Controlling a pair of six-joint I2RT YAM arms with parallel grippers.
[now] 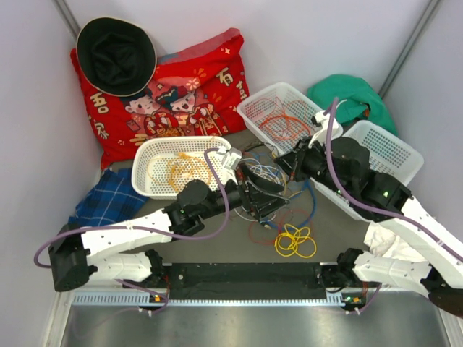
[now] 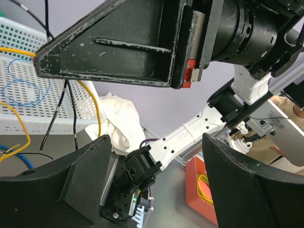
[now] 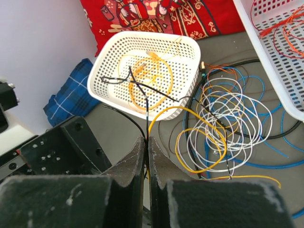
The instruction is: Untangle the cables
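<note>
The cables (image 1: pixel 278 186) lie in a tangled pile of white, blue, yellow and black loops mid-table, also seen in the right wrist view as cables (image 3: pixel 228 118). A yellow coil (image 1: pixel 295 242) and a red coil (image 1: pixel 266 231) lie nearer the front. My right gripper (image 3: pixel 147 142) is shut on a black wire and a yellow wire that run up from between its fingers. In the top view that right gripper (image 1: pixel 288 168) hangs over the pile. My left gripper (image 1: pixel 262 194) is beside it, and the left gripper (image 2: pixel 154 142) stands wide open with nothing between its fingers.
An oval white basket (image 1: pixel 148 163) with yellow and orange wires is at the left. A rectangular basket (image 1: pixel 249 108) with orange and red wires stands at the back, another basket (image 1: pixel 398 148) at the right. Red pillow (image 1: pixel 217 79), blue checked cloth (image 1: pixel 105 199), white cloth (image 2: pixel 121 118).
</note>
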